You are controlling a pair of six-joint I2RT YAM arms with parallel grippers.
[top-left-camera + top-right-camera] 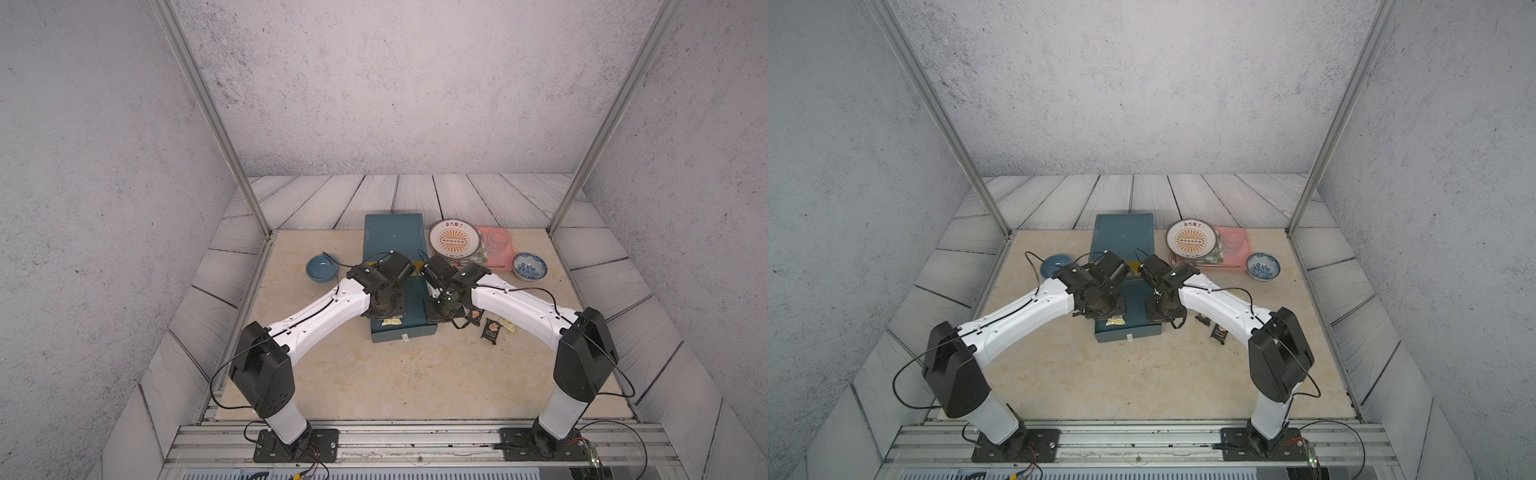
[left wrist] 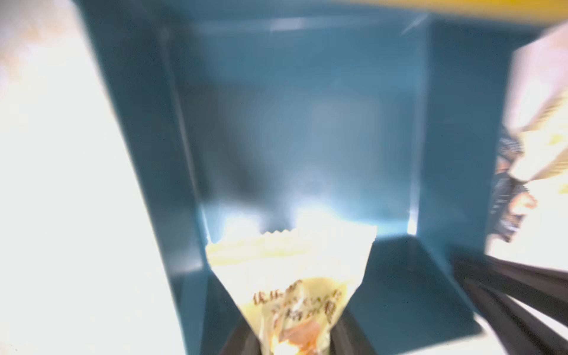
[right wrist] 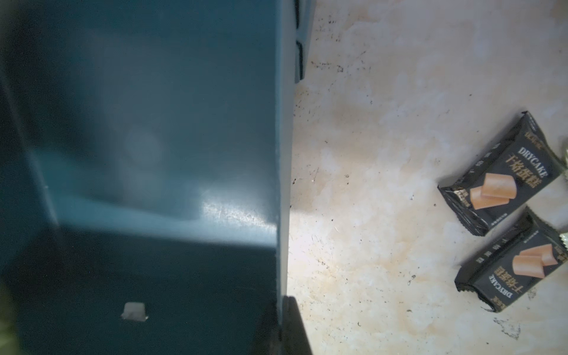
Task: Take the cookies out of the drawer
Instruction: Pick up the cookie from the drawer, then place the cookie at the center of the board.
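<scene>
The left end effector (image 2: 295, 344) is pointed down into the drawer (image 2: 307, 123), clamped on a yellow packet (image 2: 289, 270); the right end effector (image 3: 281, 332) is clenched at its right wall

- My left arm (image 1: 324, 309) and right arm (image 1: 519, 307) both reach forward, forearms converging toward the middle, wrists bent down.
- Left end effector (image 2: 293, 339) points down, its fingers pinching a pale yellow cookie packet (image 2: 289, 270).
- Right end effector (image 3: 292, 325) points down too, jaws fully closed, near the left one.
</scene>
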